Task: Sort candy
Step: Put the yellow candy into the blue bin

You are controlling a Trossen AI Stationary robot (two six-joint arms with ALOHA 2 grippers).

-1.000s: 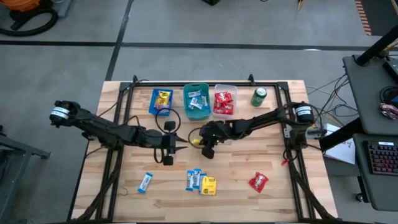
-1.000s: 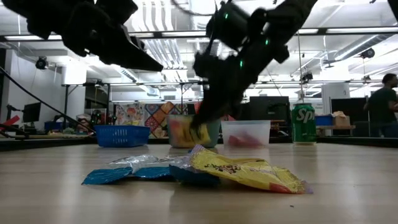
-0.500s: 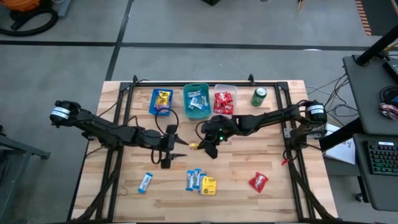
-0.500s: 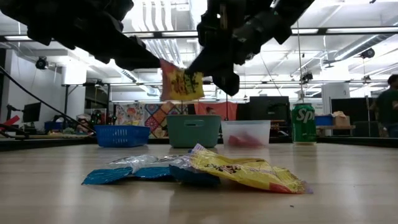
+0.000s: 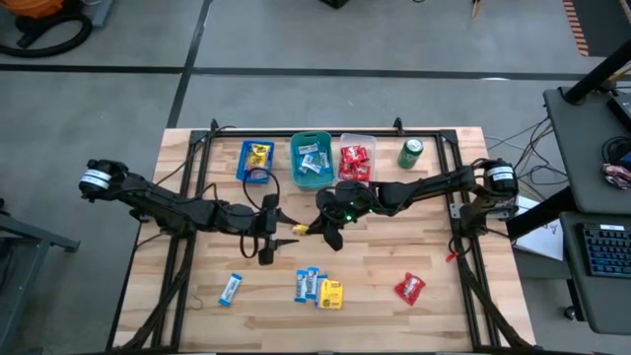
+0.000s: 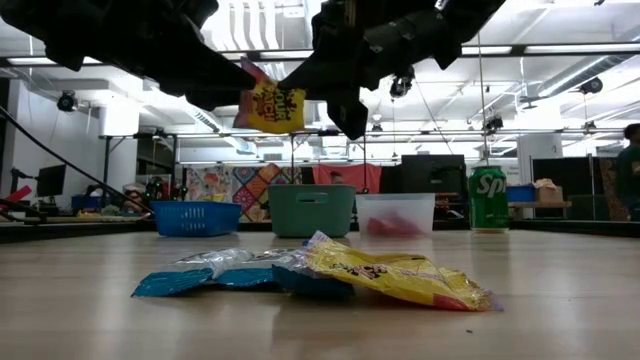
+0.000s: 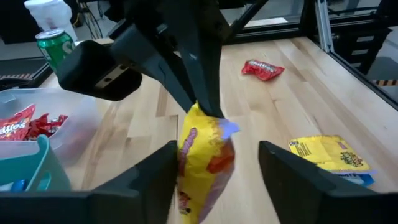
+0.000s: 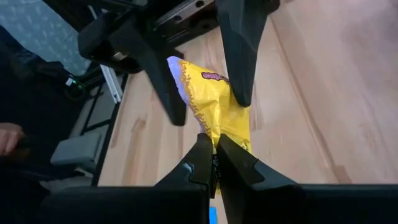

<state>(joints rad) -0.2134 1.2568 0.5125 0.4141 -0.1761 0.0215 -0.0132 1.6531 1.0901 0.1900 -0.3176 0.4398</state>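
The wooden tabletop (image 5: 197,296) carries three bins along its far edge, and taking the teal bin (image 5: 312,163) as the landmark, a blue bin (image 5: 254,162) of yellow packets sits just to its left and a clear bin (image 5: 355,164) of red ones just to its right, with a green soda can (image 5: 410,153) beyond that. Both arms meet in mid-air just in front of the teal bin for what looks like a handover. The right gripper (image 8: 213,163) is pinched tight on one edge of a yellow candy packet (image 6: 271,107), held well above the wood. The left gripper (image 7: 214,163) stands wide, its fingers (image 7: 155,177) straddling the hanging packet without touching it. To do this well, the left gripper should close squarely on the packet's free end before the right one lets go, gripping flat wrapper and not a loose corner, then carry it to the blue bin left of the teal one. Unsorted candy lies well in front of the teal bin: a cluster of blue and yellow packets (image 5: 319,288), a lone blue one (image 5: 230,289) and a red one (image 5: 409,288).
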